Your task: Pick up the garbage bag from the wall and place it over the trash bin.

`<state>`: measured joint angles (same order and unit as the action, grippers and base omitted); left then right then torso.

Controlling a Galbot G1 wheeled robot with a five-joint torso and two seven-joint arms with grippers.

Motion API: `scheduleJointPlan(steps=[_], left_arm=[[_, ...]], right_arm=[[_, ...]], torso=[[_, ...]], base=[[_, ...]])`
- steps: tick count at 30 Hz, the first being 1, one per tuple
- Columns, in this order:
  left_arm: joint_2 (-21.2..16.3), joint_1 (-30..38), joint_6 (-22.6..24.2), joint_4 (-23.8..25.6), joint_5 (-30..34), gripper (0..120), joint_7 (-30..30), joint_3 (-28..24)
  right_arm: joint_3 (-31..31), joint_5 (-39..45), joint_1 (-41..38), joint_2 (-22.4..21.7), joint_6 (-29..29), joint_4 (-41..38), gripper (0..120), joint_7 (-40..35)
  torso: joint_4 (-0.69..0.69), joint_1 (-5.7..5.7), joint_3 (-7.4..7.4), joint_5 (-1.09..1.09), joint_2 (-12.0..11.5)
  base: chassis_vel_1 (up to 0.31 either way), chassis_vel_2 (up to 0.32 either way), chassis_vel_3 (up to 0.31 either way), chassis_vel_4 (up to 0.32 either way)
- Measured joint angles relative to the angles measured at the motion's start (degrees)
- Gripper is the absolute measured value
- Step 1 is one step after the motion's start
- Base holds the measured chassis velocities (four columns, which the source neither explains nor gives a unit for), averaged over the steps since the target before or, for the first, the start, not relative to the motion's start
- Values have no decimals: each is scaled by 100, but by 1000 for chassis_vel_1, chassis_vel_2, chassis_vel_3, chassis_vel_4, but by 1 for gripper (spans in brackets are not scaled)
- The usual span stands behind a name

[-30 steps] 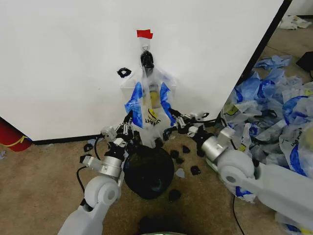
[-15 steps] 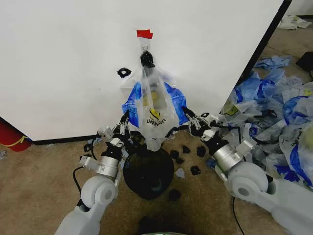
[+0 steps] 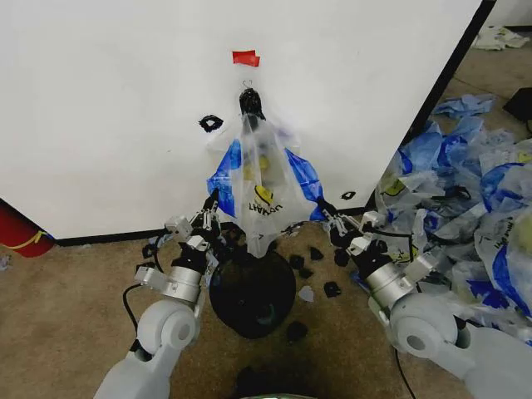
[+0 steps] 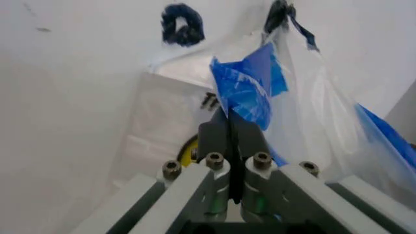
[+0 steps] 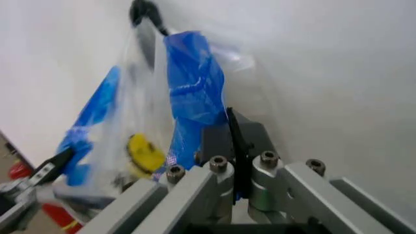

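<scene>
**Garbage bag on wall hook: both edges gripped, mouth spreading**

Change since a second ago: we are drawing the bag's two blue side panels further apart, the right arm having swung outward and lower, and the bag is fanning wider against the wall.

- Garbage bag (image 3: 260, 184): hanging by its dark knotted top just under the hook (image 3: 247, 83) and red tape (image 3: 245, 57), flat against the wall (image 3: 108, 108), its lower tip dangling just above the trash bin (image 3: 252, 293).
- Left gripper (image 3: 213, 207): jaws pressing together on the bag's left blue edge.
- Right gripper (image 3: 322, 206): jaws clamping the right blue edge.
- Handling, as we judge it: thin, light, limp, slippery film, liable to tear at the hook; the side hems where we are holding seem the best purchase.
- Edges and room: the wall is standing directly behind; black scraps (image 3: 320, 270) are littering the floor around the bin; a heap of loose bags (image 3: 465, 199) is crowding the right arm. Open carpet is lying to the left.
</scene>
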<state>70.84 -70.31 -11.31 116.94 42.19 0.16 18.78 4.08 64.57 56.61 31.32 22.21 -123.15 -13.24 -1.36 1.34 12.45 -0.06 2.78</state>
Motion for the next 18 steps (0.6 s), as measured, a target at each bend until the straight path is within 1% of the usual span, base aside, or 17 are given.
scheduleJointPlan(steps=[3, 7, 18], left_arm=[[-31, -65, 55, 96, -15, 0, -66, 76], [-40, -182, 80, 193, -24, 0, -90, 119], [-32, -514, 39, 258, -171, 0, -88, 152]], right_arm=[[-158, -4, 115, 3, 92, 45, 0, 5], [-190, -23, 155, 48, 127, 49, 0, 5], [59, -323, 248, 214, 189, 79, 0, -87]], torso=[[1, 0, 0, 0, 0], [1, 0, 0, 1, 0], [1, 0, 0, 0, 0]], base=[[0, 0, 0, 0], [0, 0, 0, 0], [0, 0, 0, 0]])
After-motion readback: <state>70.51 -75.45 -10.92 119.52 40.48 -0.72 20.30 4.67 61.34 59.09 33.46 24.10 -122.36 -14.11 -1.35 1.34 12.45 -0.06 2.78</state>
